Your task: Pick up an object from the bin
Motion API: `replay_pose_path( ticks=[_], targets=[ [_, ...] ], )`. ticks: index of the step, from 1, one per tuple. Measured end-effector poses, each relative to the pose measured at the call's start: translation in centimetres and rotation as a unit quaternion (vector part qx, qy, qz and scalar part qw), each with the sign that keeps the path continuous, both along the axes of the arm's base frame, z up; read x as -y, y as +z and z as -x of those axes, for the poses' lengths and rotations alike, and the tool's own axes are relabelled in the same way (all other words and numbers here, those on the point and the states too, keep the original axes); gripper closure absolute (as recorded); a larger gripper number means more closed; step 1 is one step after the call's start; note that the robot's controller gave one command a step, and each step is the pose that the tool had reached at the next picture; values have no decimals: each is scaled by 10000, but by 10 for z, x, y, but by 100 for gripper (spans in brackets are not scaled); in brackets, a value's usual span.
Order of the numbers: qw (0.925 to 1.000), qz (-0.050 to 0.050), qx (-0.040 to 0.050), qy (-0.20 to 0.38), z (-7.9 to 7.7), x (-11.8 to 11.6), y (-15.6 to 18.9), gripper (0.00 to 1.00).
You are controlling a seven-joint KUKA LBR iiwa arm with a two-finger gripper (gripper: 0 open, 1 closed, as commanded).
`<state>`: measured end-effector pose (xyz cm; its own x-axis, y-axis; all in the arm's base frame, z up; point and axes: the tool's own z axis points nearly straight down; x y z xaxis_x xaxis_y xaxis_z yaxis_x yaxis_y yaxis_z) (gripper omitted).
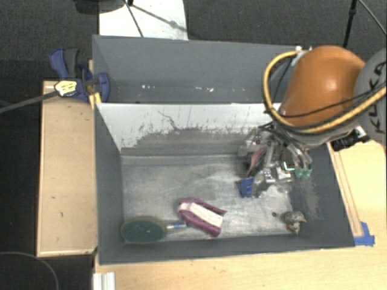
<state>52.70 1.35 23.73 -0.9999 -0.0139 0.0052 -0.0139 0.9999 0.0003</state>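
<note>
Hanging low at right-centre of the bin, gripper opening impossible to tell; small blue block just beside its tip, toward the view's left, perhaps touching.

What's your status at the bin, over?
Hand low on right of bin, at small blue piece. Hold not confirmed. Purple-white tube, green disc, small dark piece lie apart, front.

Found no full word or number to read. Saw only bits of black letters on the arm, cut off at the edge.
</note>
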Motion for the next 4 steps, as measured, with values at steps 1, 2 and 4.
replay_pose_path(
  ticks=[1, 2, 4],
  targets=[
    [9955, -5, 3, 953, 5, 28, -137, 0],
    [9864, -126, 37, 1641, 5, 137, -165, 0],
    [9795, 18, 82, 2011, -32, 146, 9, 100]
  ],
)
